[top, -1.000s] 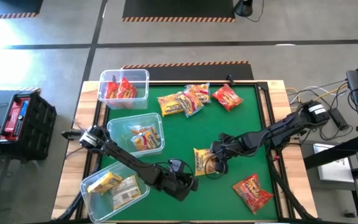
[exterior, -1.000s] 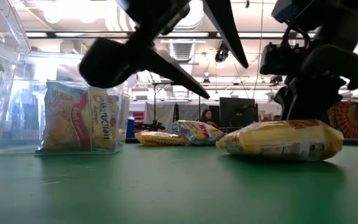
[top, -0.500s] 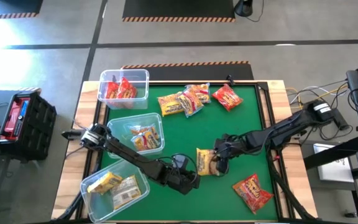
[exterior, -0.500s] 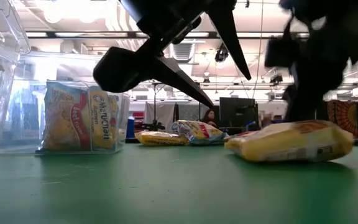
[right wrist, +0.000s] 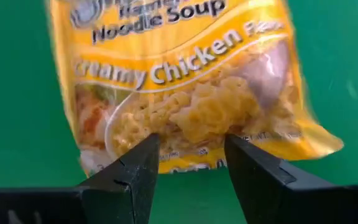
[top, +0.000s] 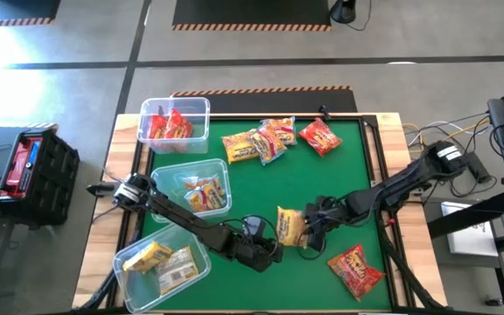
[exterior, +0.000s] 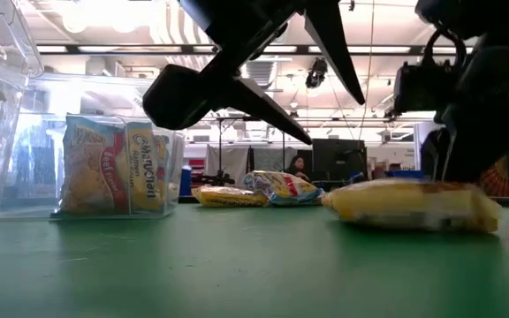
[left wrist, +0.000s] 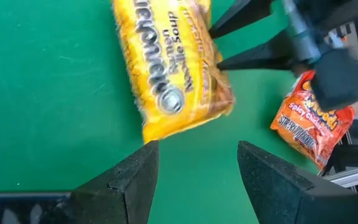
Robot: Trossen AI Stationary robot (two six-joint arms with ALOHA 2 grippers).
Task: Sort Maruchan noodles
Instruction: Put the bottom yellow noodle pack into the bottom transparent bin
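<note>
Both claws at the yellow packet (top: 289,226)

You have the left claw (top: 270,255) released just beside it; your right claw (top: 309,234) is released too, tips at its edge on the counter (top: 339,166).

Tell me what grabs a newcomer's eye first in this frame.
The yellow noodle packet lying mid-mat, flanked by both open tools: the left tool on one side, the right tool on the other. Next, three clear bins along the table's left edge, each already holding packets.
</note>
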